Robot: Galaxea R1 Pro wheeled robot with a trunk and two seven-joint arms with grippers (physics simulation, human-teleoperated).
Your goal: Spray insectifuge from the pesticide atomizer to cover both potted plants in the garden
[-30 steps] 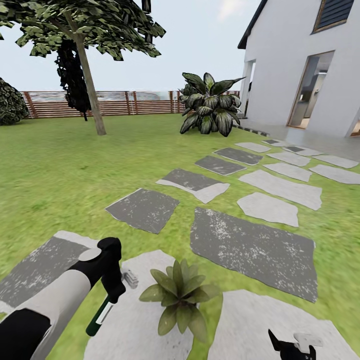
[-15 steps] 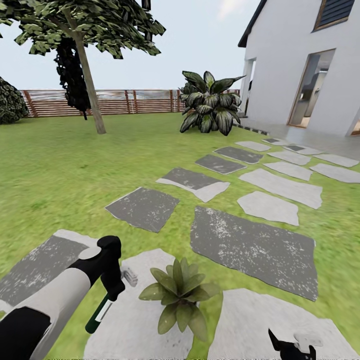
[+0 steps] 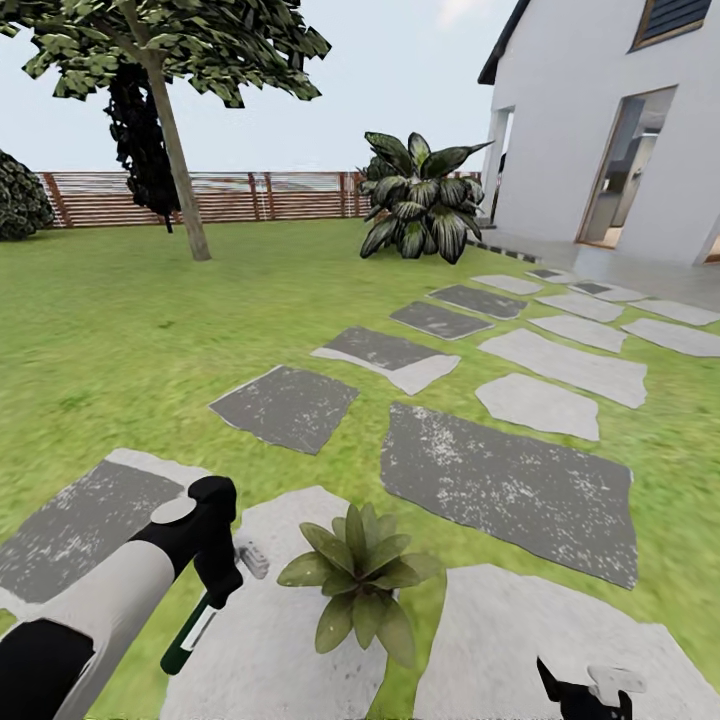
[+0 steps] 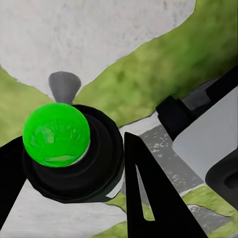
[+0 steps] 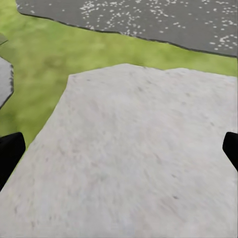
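My left gripper (image 3: 222, 590) is shut on the pesticide atomizer (image 3: 190, 632), whose white body and dark green end hang below the fingers over a pale stepping stone (image 3: 275, 650). In the left wrist view the atomizer (image 4: 56, 135) shows a bright green round end, clamped between the black fingers (image 4: 144, 198). One potted plant (image 3: 358, 580), a low rosette of pointed leaves, stands just right of that gripper; its pot is hidden under the leaves. The second potted plant is out of view. My right gripper (image 3: 585, 692) is open and empty, low over another pale stone (image 5: 144, 163).
Grey and white stepping stones (image 3: 505, 485) run across the lawn (image 3: 120, 340) toward the white house (image 3: 600, 130). A large broad-leaved shrub (image 3: 420, 200) stands by the house. A tree (image 3: 170, 130) and the brown slatted fence (image 3: 230, 195) lie far back.
The whole picture has shifted slightly upward, so the head camera has tilted down. The left gripper still holds the atomizer beside the plant; the right gripper looks unchanged.
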